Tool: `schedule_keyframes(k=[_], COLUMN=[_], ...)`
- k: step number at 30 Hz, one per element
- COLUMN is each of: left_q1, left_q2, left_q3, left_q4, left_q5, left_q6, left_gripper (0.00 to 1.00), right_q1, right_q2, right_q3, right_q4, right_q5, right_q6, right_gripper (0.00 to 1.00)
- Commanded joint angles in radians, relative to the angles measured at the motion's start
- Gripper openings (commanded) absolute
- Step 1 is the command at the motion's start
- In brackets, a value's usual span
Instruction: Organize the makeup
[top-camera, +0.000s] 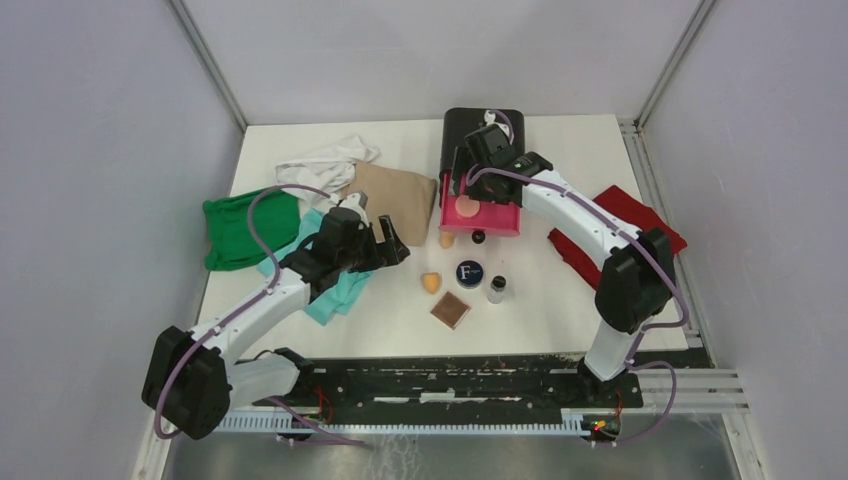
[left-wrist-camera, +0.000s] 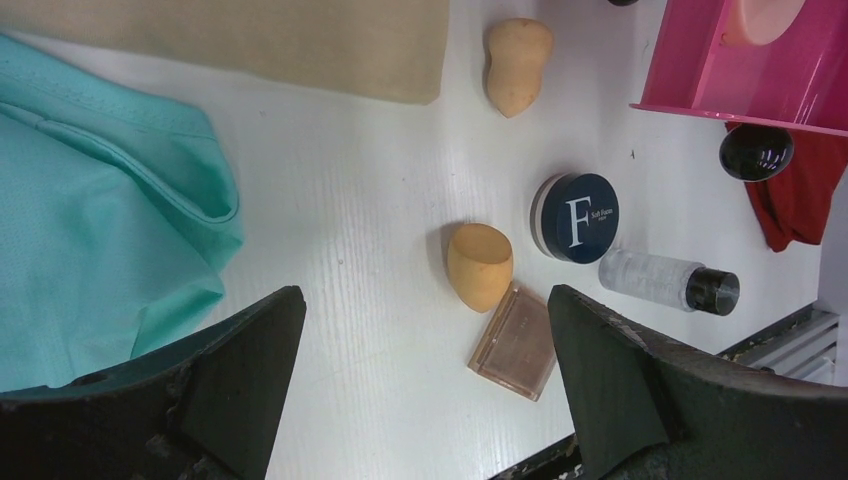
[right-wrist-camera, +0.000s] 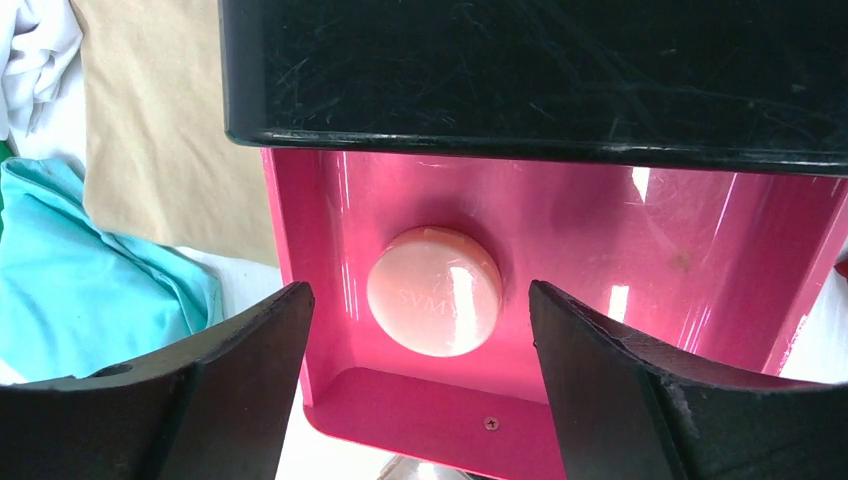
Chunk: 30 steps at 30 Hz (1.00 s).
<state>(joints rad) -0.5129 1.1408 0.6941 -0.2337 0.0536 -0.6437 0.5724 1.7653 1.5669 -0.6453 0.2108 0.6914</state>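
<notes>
White tabletop (top-camera: 560, 320) carries everything we see. At its far edge sits the black box (top-camera: 458, 125), its pink drawer (top-camera: 495, 218) open toward the near edge. Folded cloths (top-camera: 335, 285) cover the left side.

The right gripper (right-wrist-camera: 418, 295) hangs over the drawer, fingers spread and empty, above the pink compact (right-wrist-camera: 434, 290) lying inside. The left gripper (left-wrist-camera: 425, 295), also spread and empty, hovers left of the middle.

The rest of the makeup lies mid-table. The navy compact (left-wrist-camera: 575, 216) has the clear bottle (left-wrist-camera: 665, 280) just beside it. The brown compact (left-wrist-camera: 515, 342) is nearest the near edge, one orange sponge (left-wrist-camera: 480, 265) just beside it. The other sponge (left-wrist-camera: 517, 65) lies near the drawer's front.
</notes>
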Motion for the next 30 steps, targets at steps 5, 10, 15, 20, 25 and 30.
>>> schedule_keyframes(k=[5,10,15,20,25,30], left_q1=[-0.004,-0.012,-0.120,-0.242,-0.285,-0.420], left_q2=[-0.039,-0.031,-0.013,0.002,0.004,0.019], left_q3=[0.016,0.026,0.029,0.014,-0.011,-0.053], left_q4=[-0.004,-0.003,0.005,0.036,0.070,0.088], left_q5=[-0.018,-0.013,-0.066,-0.135,-0.164,-0.264], left_q6=[0.012,0.042,0.086,0.059,0.034,-0.040], left_gripper=[0.99,0.99,0.99,0.99,0.99,0.99], right_q1=[0.001,0.005,0.018,0.021,0.032,0.062], right_q2=[-0.088,-0.291,-0.518,-0.675,-0.724,-0.736], right_q3=[0.028,-0.137,-0.389,-0.615,-0.698,-0.730], right_q4=[0.013,0.039,0.047,0.012,0.000,-0.012], right_q5=[-0.023,-0.025,-0.073,-0.032,-0.086,-0.073], right_q6=[-0.015,-0.084,-0.116,-0.072,-0.004,0.016], right_gripper=[0.86,0.85,0.84,0.84,0.85,0.86])
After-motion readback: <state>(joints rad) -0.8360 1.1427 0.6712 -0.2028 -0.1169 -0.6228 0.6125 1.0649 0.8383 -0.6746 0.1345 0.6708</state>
